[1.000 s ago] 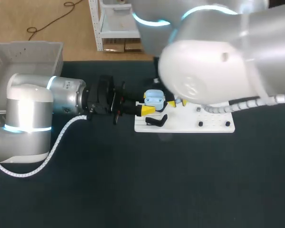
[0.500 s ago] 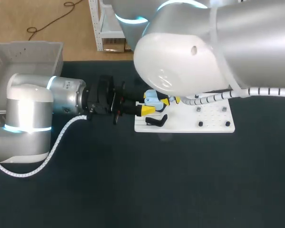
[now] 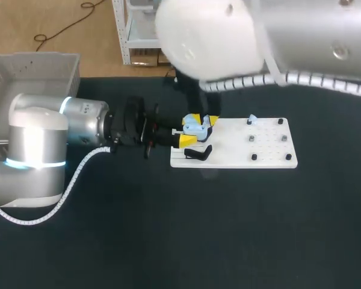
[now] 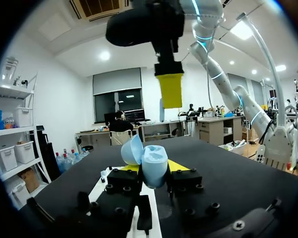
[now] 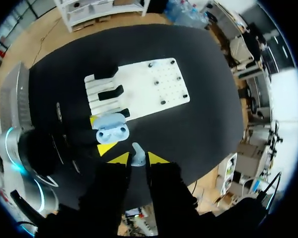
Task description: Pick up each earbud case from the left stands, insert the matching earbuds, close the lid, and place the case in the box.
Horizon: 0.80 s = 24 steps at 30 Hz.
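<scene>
Since the right arm (image 3: 301, 36) hangs over the board (image 3: 259, 144) with an earbud pinched in its gripper (image 5: 138, 159), the step in hand looks like seating that earbud in the open case, and doing it well is mostly a matter of alignment. The left arm (image 3: 42, 144) lies low along the table. Its gripper (image 3: 192, 130) holds the case (image 4: 154, 166) by the body at the board's left edge, with yellow tips pressed on two opposite sides, the lid (image 4: 131, 148) tipped back and the two wells facing up. That hold needs to be firm and level, so the case does not rock when the earbud presses in. The right gripper should come straight down over the matching well, turn the earbud to suit the pocket, and let go only once it sits flush. A skewed entry could jam it or nudge the case in the left tips. Seen from the right wrist, the case lies just ahead of the right tips and apart from them. From the left wrist, a right finger (image 4: 170, 90) hangs above the case without touching it. The earbud (image 5: 137, 152) sits between the right tips, which stand narrow and touch it from both sides. What looks like a second earbud (image 3: 251, 120) rests at the board's far edge, well apart from both grippers.
</scene>
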Tool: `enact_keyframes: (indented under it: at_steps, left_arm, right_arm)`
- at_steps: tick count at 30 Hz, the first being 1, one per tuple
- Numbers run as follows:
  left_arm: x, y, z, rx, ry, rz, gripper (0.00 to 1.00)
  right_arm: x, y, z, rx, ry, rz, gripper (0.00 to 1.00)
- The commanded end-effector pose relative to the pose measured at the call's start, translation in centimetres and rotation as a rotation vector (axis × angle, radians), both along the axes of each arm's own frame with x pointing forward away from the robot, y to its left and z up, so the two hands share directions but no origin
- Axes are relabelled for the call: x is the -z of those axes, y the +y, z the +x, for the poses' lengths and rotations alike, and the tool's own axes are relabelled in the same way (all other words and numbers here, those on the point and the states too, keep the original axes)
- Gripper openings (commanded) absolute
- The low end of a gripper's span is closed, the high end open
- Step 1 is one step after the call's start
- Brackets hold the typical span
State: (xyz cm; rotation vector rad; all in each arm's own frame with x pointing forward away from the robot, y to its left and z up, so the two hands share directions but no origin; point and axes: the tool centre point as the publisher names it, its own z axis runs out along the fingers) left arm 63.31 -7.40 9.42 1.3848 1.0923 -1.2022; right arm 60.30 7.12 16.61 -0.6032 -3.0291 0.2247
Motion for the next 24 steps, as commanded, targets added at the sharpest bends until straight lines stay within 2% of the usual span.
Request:
enact_keyframes:
  at_steps: [1,7,24]
  left_arm:
    - [0.14,-0.67,-0.67,-0.011,-0.009,0.012,0.00]
    - [0.41,-0.92,-0.67,-0.025,0.007,0.015,0.00]
    - [0.56,-0.92,-0.46,-0.042,0.015,0.018,0.00]
  right_arm:
    - [0.25,0.34,0.95,0.042,0.074,0.009,0.00]
    - [0.73,-0.02,0.28,0.065,0.088,0.028,0.00]
    - [0.72,0.04,0.31,0.073,0.093,0.037,0.00]
